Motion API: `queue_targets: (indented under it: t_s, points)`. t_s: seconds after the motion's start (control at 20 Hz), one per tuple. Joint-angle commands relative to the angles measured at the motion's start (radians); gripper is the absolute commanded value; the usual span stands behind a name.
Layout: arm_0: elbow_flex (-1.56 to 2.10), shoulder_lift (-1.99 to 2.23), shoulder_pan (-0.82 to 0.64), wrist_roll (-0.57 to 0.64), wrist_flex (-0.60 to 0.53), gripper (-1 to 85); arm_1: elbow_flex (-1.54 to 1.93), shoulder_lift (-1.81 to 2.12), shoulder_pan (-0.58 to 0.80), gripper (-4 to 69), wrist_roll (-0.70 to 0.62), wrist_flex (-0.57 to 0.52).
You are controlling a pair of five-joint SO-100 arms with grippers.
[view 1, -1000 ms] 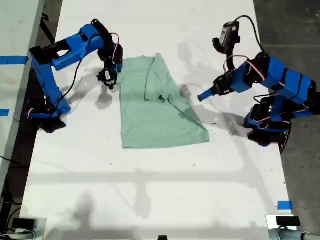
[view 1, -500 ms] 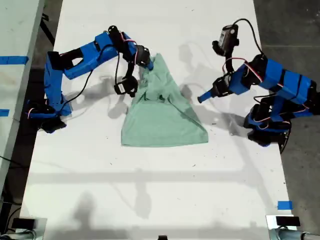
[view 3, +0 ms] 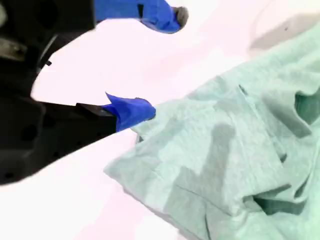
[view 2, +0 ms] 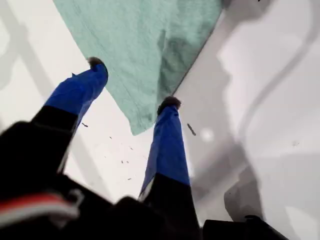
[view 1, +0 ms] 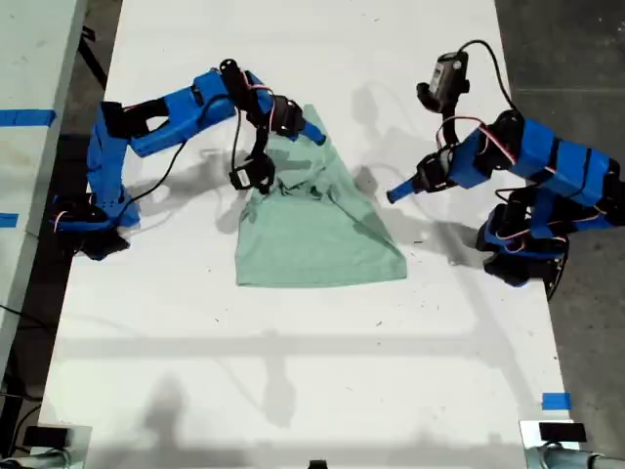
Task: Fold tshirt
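Exterior overhead; both wrist views share tshirt (view 1: 317,210).

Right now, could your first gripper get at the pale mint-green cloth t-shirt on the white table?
Probably yes. My first gripper hangs open just off the t-shirt's edge, with only bare table between. My second gripper is at the crumpled part toward the exterior view's left, out of the way.
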Motion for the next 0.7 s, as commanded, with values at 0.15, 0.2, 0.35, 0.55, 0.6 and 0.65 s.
queue_targets:
  t_s: [0.15, 0.2, 0.35, 0.55, 0.6, 0.65]
  points:
    - [0.184, 0.453, 0.109, -0.100, 0.307, 21.4, -0.002, 0.048, -0.075, 21.1, 0.008, -0.002]
    - [0.268, 0.523, 0.150, -0.124, 0.302, 23.5, -0.002, 0.048, -0.095, 21.1, 0.005, 0.000]
    - [0.571, 0.738, 0.268, -0.244, 0.219, 28.9, -0.003, 0.048, -0.147, 24.8, 0.000, 0.012]
    - [0.847, 0.844, 0.411, -0.425, 0.155, 27.3, 0.025, 0.044, -0.184, 28.1, 0.008, 0.028]
    - [0.871, 0.842, 0.443, -0.462, 0.147, 27.3, 0.044, 0.038, -0.187, 28.5, 0.009, 0.028]
    - [0.891, 0.839, 0.466, -0.489, 0.132, 27.2, 0.067, 0.035, -0.189, 28.7, 0.009, 0.021]
